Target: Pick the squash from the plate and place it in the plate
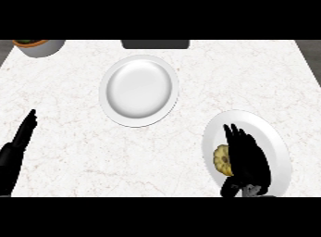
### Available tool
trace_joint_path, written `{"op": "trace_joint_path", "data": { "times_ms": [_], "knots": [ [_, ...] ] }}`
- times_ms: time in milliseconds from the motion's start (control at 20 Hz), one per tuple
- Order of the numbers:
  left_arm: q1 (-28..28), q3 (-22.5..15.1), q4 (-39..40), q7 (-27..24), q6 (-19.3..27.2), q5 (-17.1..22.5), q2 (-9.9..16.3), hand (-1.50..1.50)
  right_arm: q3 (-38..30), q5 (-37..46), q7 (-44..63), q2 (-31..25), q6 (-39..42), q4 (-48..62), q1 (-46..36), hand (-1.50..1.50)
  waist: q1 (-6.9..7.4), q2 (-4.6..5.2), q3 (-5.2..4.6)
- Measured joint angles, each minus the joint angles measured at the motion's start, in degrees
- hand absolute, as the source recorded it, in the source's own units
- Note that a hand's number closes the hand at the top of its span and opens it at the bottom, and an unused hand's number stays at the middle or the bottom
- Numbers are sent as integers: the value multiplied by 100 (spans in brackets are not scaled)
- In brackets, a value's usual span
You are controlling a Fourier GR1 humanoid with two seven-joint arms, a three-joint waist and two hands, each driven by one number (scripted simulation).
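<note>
Squash [221, 159] lies on the near right plate [275, 139], a small pale-yellow piece with a lobed, bumpy edge and darker mottling across its top. Only its left part shows; the rest is hidden behind the right hand [244, 155]. That hand is black, its fingers straight and pointing away from the robot over the plate, just beside the squash on its right and overlapping it; whether they touch it cannot be told. The fingers are not curled round anything.

A second plate [139, 90], white and bare, sits farther back near the middle of the surface [67, 92], well apart from the first. The left hand [25, 129] shows at the left edge, fingers straight and relaxed, holding nothing.

White stone with faint brownish veining covers the surface. At its far left corner stands a white bowl [41, 47] with something green and orange inside. A dark rectangular object [156, 44] sits at the far edge, and grey floor shows beyond the corners.
</note>
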Motion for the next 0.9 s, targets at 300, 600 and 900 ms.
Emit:
{"op": "trace_joint_path", "data": {
  "times_ms": [300,600,900],
  "knots": [
    [-47,183,-72,86,-193,-117,-121,0,-96,6,-477,49,-469,558,-171,150,2,-2,-3],
    [-115,422,131,-64,-389,-294,-252,0,-122,37,-840,-108,-609,408,27,150,-8,-5,-5],
    [-333,245,44,-6,-436,-408,-401,0,-811,-543,-2041,-685,-226,1494,-1384,150,273,103,10]
  ]
}}
